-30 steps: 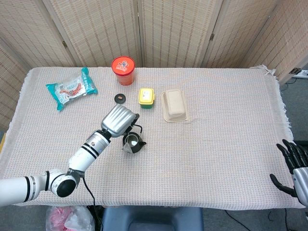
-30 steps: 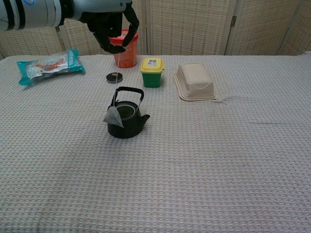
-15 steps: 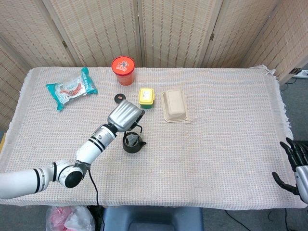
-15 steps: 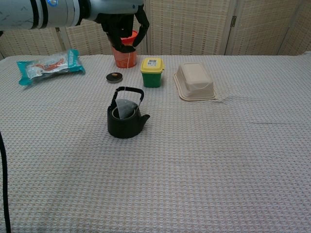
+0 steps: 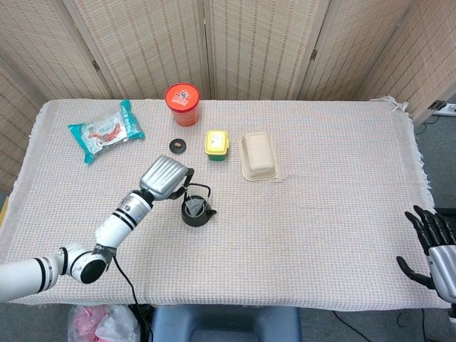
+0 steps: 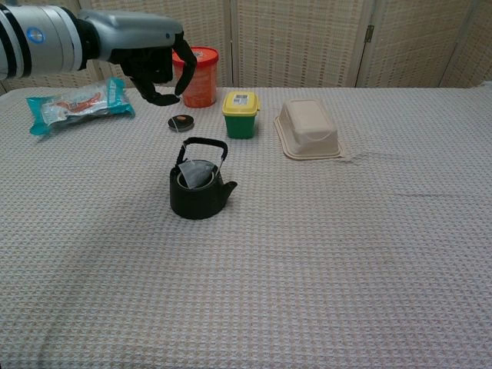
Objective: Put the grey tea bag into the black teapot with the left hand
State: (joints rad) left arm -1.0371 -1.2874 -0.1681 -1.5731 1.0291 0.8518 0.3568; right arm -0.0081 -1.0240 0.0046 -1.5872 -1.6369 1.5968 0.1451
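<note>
The fingers of the left hand were curled downward with their tips together, the tea bag's string pinched between them, hanging above the bench to the upper left of the black teapot and clear of it. In the head view the same left hand showed its silver back, just beside the teapot's handle, on the left. The grey tea bag sat in the mouth of the black teapot, its top poking up under the raised handle; its string reached the hand. The teapot stood upright on the woven cloth covering the bench. Beyond it lay a small black lid, and just right of that a green tub with a yellow lid. An orange canister with a red lid stood behind these, partly behind the fingers in the chest view. A beige lidded box sat to the right of the tub, and a teal snack packet lay far left. The right hand appeared only in the head view, at the lower right corner off the bench edge, its dark fingers spread and holding nothing.
</note>
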